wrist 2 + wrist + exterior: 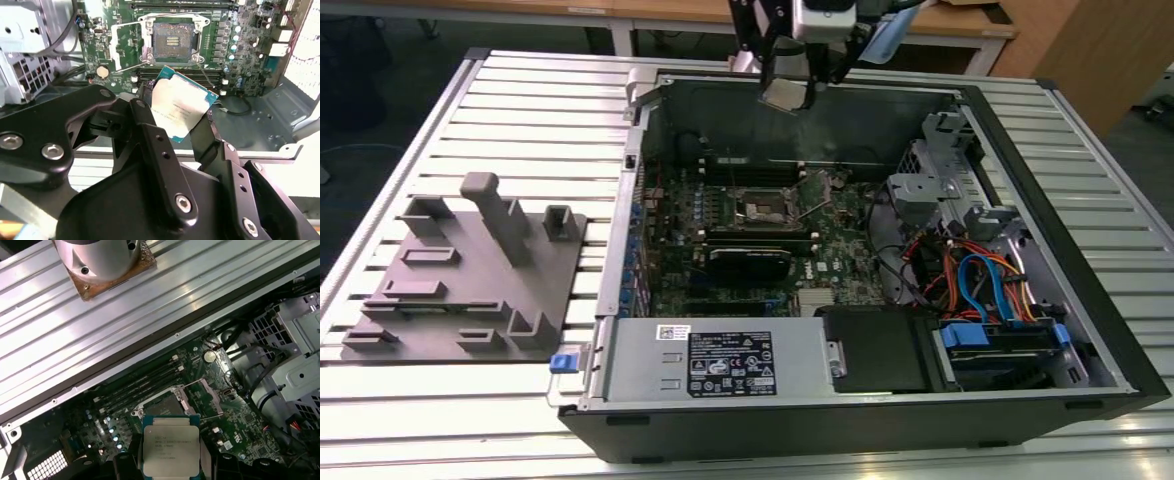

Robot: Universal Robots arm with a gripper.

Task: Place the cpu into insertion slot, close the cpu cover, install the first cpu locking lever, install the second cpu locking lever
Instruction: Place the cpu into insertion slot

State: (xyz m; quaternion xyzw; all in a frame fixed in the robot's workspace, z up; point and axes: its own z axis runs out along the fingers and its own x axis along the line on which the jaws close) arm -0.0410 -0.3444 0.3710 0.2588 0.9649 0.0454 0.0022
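Gripper [789, 88] pinches the cpu [182, 107] by two opposite edges, held aloft. The insertion slot [763, 206] lies at six o'clock of it in the exterior view, well apart and uncovered. Risk: a tilted or misrotated cpu could jam or damage the slot on seating.

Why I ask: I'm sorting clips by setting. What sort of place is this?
Probably a robotics lab or workshop set up for PC assembly: an open computer case lies on a slatted metal table, a grey fixture block sits beside it, and the tool holds the cpu above the case.
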